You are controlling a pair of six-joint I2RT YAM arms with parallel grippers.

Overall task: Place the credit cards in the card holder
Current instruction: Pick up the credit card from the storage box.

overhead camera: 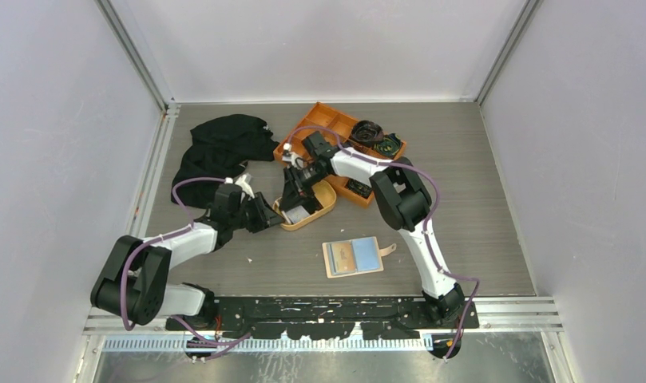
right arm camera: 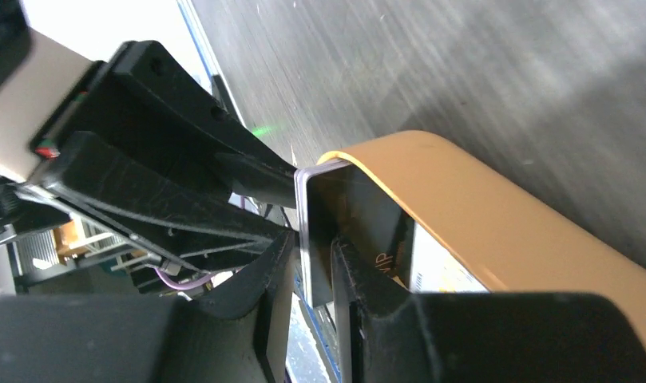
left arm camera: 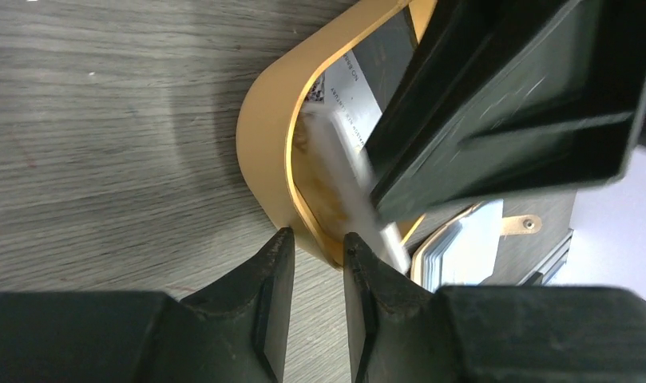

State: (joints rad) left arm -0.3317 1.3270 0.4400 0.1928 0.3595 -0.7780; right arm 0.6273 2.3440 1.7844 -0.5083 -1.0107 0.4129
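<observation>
An oval orange dish (overhead camera: 326,207) lies mid-table with credit cards in it: a white printed one (left arm camera: 359,96) and a black one (right arm camera: 375,239) show. My right gripper (overhead camera: 292,198) reaches into the dish's left end and is shut on a pale-edged credit card (right arm camera: 311,215), which stands on edge, tilted against the dish wall (right arm camera: 463,199). My left gripper (left arm camera: 318,243) is at that same end, its fingertips closed on the dish rim (left arm camera: 263,136) from outside and inside. The card holder (overhead camera: 354,257) lies open near the front, with a light blue card showing in it.
A large orange divided tray (overhead camera: 335,128) with dark items stands behind the dish. A black cloth (overhead camera: 223,148) is heaped at the back left. The two grippers are very close together; the right gripper's body (left arm camera: 503,104) hangs over the dish.
</observation>
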